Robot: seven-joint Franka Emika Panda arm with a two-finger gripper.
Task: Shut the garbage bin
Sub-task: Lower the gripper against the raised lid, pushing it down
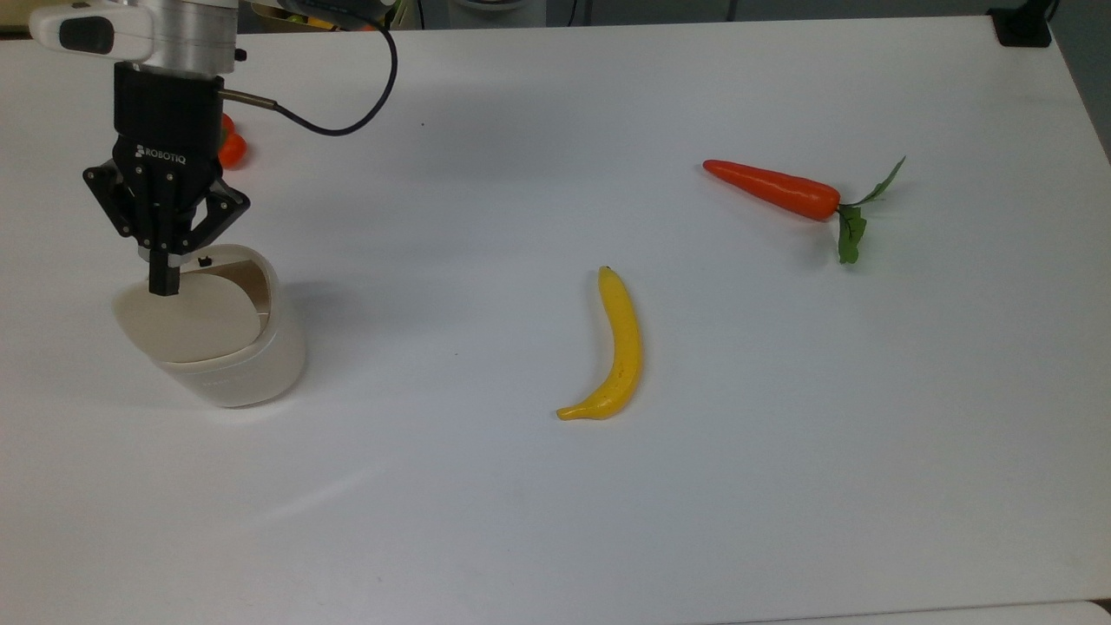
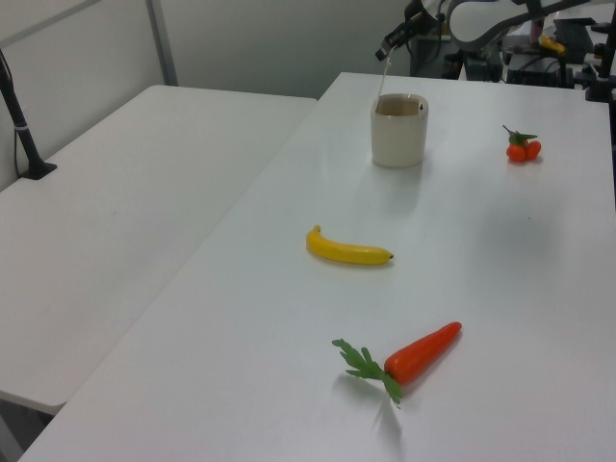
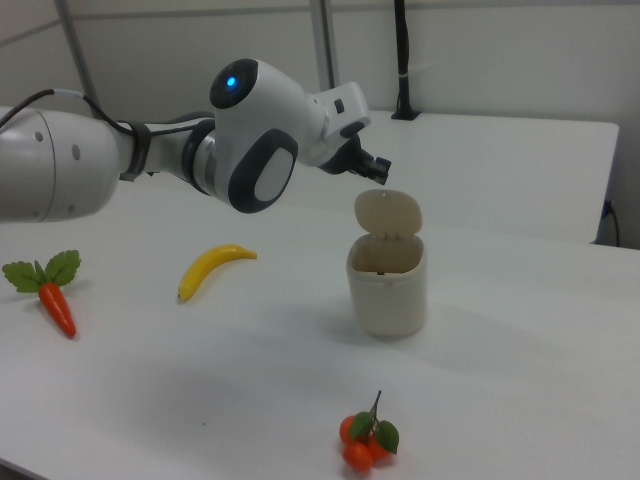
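The cream garbage bin (image 1: 230,365) stands at the top view's left on the white table (image 1: 538,521). Its flat lid (image 1: 187,325) is raised upright, leaving the bin's mouth uncovered, as the right view shows with the lid (image 3: 388,213) standing above the tub (image 3: 387,285). My gripper (image 1: 163,282) hangs just over the lid's upper edge, fingers shut together with nothing between them. In the right view the gripper (image 3: 382,172) sits at the lid's top edge. The left view has the bin (image 2: 399,133) at the far end, with the gripper (image 2: 387,50) above it.
A yellow banana (image 1: 616,347) lies mid-table and an orange carrot (image 1: 772,188) lies toward the top view's right. A small cluster of orange fruit (image 1: 230,148) sits behind the arm, also near the bin in the right view (image 3: 365,445). A second table (image 2: 115,212) adjoins on the left view's left.
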